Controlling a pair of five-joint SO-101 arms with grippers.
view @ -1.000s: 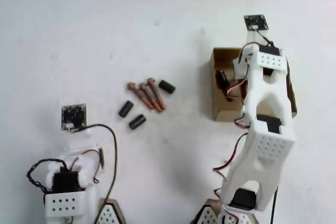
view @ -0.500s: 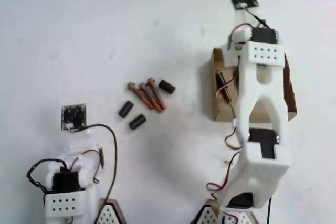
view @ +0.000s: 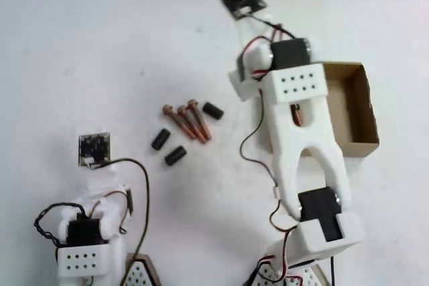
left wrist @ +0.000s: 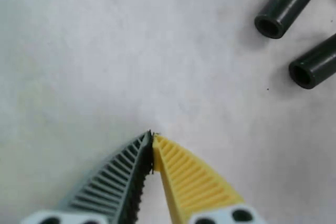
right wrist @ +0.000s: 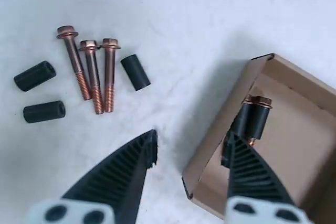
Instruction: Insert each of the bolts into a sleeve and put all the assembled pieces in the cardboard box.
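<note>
Three copper bolts [view: 188, 122] lie side by side on the white table, also seen as bolts [right wrist: 92, 72] in the right wrist view. One black sleeve [view: 213, 110] lies beside them and two more sleeves [view: 167, 147] lie nearer the left arm. The cardboard box [view: 355, 108] sits to the right. Inside the box [right wrist: 299, 135], bolts set in sleeves [right wrist: 252, 116] lean near its wall. My right gripper [right wrist: 191, 148] hangs open and empty over the box's edge on the bolts' side. My left gripper [left wrist: 152, 139] is shut on nothing, low over the table, short of two sleeves [left wrist: 302, 35].
The right arm [view: 295, 105] stretches across the box's left part. The left arm [view: 84, 236] stays folded at the table's near left corner. Bare white table surrounds the bolts on the far and left sides.
The right arm has swung left, from above the box toward the bolts, uncovering most of the box. The left arm has not moved.
</note>
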